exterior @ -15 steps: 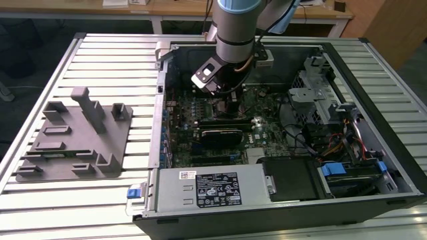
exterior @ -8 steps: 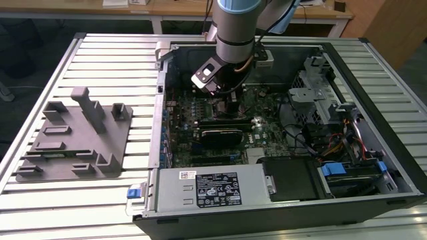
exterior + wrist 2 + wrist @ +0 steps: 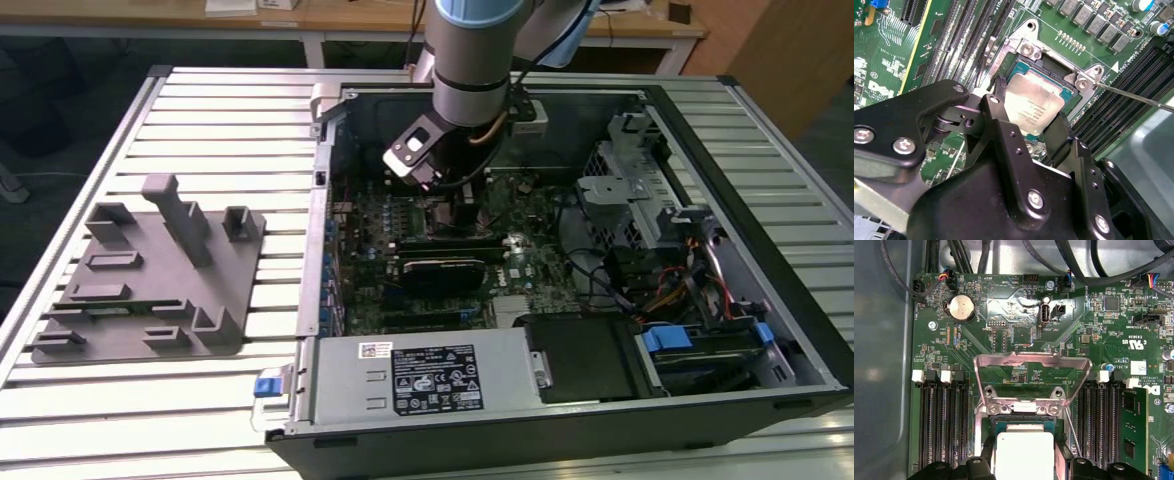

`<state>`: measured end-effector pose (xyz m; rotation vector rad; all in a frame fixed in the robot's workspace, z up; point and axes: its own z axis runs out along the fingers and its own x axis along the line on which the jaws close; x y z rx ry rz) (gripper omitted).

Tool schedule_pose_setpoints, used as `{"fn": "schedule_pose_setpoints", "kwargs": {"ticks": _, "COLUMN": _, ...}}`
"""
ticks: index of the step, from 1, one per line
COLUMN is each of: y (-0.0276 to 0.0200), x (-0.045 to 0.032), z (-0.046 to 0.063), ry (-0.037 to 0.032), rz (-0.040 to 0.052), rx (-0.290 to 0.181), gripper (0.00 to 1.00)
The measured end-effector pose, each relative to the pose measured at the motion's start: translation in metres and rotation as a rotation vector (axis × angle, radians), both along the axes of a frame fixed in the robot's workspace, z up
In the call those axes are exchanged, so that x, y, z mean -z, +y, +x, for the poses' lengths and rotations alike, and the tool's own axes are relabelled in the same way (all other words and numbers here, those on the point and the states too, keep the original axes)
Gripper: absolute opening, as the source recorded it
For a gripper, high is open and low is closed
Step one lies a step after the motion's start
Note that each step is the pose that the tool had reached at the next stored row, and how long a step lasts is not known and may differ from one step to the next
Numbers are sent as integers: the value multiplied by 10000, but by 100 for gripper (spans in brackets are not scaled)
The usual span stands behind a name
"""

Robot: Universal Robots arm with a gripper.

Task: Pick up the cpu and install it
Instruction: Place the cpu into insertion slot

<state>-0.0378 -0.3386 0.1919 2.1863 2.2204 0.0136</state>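
Arm [image 3: 470,60]: I have it reaching straight down into the open computer case [image 3: 561,425] on the desk [image 3: 227,120], wrist slightly tilted.

Tool [image 3: 1029,107]: two black fingers [image 3: 1056,132] narrowed onto opposite edges of the cpu [image 3: 1035,102]; I read it as gripped.

Hidden: in the exterior view the wrist covers the fingertips. In the first wrist view the cpu's near edge is cut off. I cannot tell whether it rests in the socket [image 3: 1051,65] or sits just over it.

Cpu: flat between the fingers, over the socket. The hinged metal frame [image 3: 1029,360] stands raised just beyond the fingertips, and memory slots [image 3: 944,425] flank both sides.
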Motion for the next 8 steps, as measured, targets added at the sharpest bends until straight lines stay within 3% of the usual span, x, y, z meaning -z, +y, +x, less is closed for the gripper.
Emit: {"fn": "schedule_pose_setpoints", "kwargs": {"ticks": 8, "y": -1, "x": 16, "z": 0, "ry": 2, "rz": -3, "rx": 0, "gripper": 55}}
